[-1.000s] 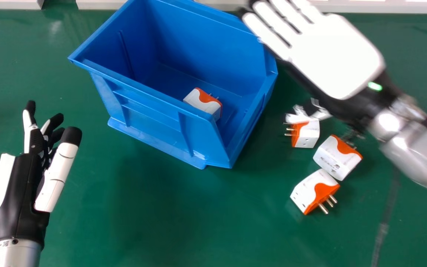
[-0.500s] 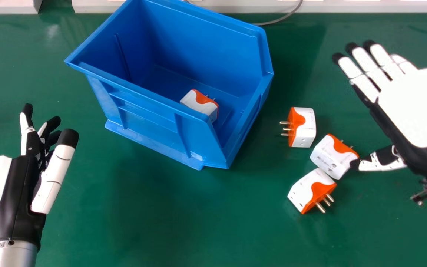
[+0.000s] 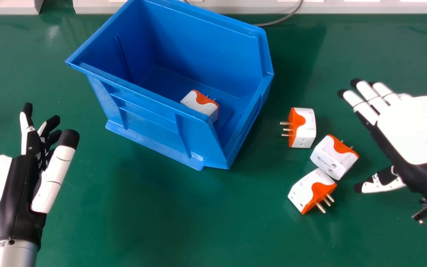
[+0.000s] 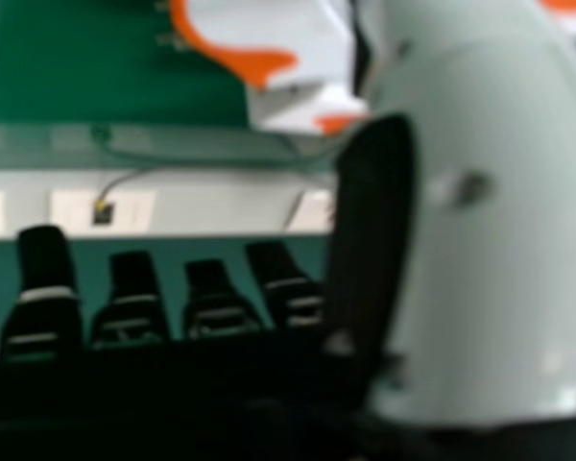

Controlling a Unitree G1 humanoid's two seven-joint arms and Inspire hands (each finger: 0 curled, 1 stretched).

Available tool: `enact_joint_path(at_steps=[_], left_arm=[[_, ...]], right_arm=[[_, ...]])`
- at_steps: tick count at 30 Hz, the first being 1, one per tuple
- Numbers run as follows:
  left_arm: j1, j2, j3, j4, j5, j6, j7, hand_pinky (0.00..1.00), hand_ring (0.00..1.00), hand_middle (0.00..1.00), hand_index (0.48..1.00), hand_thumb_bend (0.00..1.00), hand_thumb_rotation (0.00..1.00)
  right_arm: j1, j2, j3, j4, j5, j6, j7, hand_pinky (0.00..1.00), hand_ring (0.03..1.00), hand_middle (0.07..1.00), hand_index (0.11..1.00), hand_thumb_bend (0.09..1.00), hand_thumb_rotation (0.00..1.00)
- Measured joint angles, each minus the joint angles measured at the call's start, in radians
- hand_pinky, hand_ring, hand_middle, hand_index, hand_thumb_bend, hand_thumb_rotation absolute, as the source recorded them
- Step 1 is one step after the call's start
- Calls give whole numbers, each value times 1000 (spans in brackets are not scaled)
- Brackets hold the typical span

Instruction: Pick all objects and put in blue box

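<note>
Blue plastic walls form the box (image 3: 143,115) on the green worktop (image 3: 143,222), and one white and orange plug (image 3: 200,104) lies inside it. Three more are outside, to the right of the box: the far plug (image 3: 304,128), its prongs pointing towards the box; the middle plug (image 3: 332,157) just beside it; and the near plug (image 3: 311,191), which touches the middle one or very nearly does. The robot's right hand (image 3: 413,126) is to the right of these three, its fingers wide and almost straight, thumb well apart, holding nothing. I'd say the robot is between picks, one plug in and the second to choose. That next move calls for fingers on one side of a single plug and thumb on the other, without nudging its neighbour. The left hand (image 3: 17,193) is at the head view's left, empty, its fingers loosely open.
</note>
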State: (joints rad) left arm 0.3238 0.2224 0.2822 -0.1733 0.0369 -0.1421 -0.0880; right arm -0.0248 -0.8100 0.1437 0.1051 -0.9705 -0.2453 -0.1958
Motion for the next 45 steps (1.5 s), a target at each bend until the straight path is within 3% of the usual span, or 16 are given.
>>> enact_joint_path(at_steps=[14, 22, 45], left_arm=[[-8, 0, 0, 15, 0, -5, 0, 877, 918, 943, 923, 829, 926], [-8, -1, 0, -2, 0, 2, 0, 876, 917, 942, 923, 827, 925], [-13, -3, -2, -9, 1, 3, 1, 874, 916, 942, 923, 800, 922]], right_arm=[[-153, -33, 125, 204, -78, -53, 7, 728, 852, 882, 833, 806, 187], [-232, -27, 182, 308, -98, -54, 0, 707, 833, 864, 821, 796, 185], [-350, 3, 278, 417, -96, -53, -17, 711, 847, 879, 837, 715, 215]])
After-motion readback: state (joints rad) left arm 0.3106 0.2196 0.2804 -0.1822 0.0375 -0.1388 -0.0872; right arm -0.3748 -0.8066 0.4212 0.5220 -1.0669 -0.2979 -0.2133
